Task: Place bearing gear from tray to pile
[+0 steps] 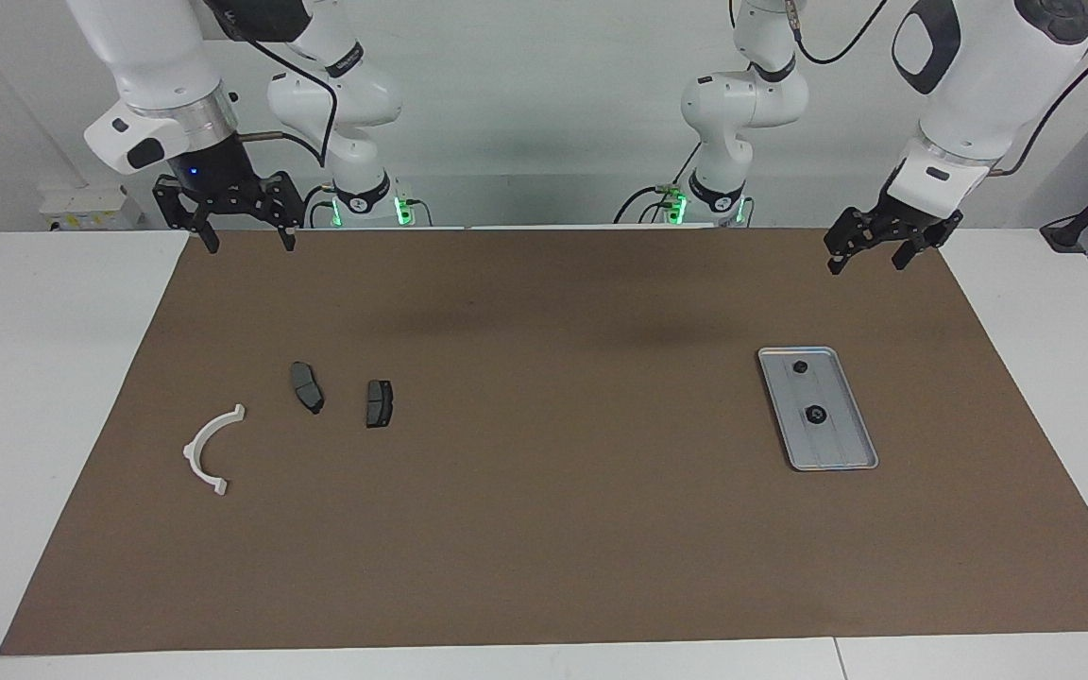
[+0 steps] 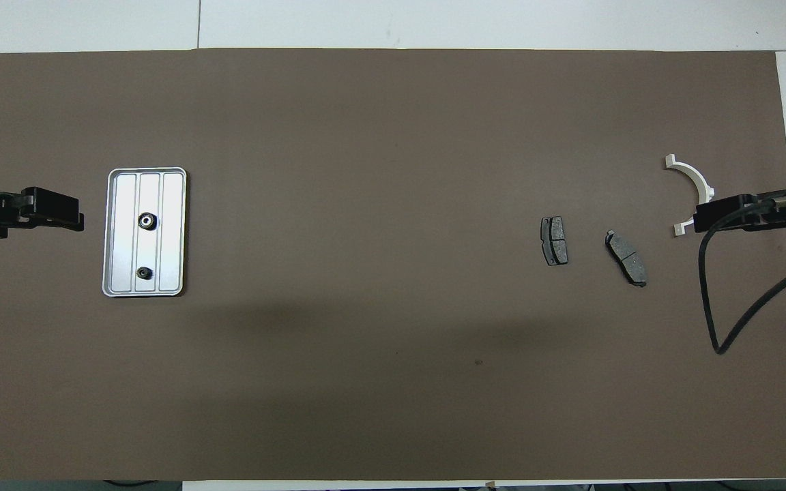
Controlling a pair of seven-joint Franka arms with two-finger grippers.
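Bearing gears [image 1: 814, 414] sit in the tray [image 1: 858, 450] on brown mat [image 1: 544, 529] over white table [image 1: 43, 378]; both pincers, left [image 1: 867, 255] and right [image 1: 240, 236], open.

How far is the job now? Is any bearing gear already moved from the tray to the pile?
Nothing is done yet: both bearing gears lie in the tray. Nothing is in hand: the left gripper and right gripper hang open and empty. Left: carrying a gear to the pile with the white bracket and two dark pads.
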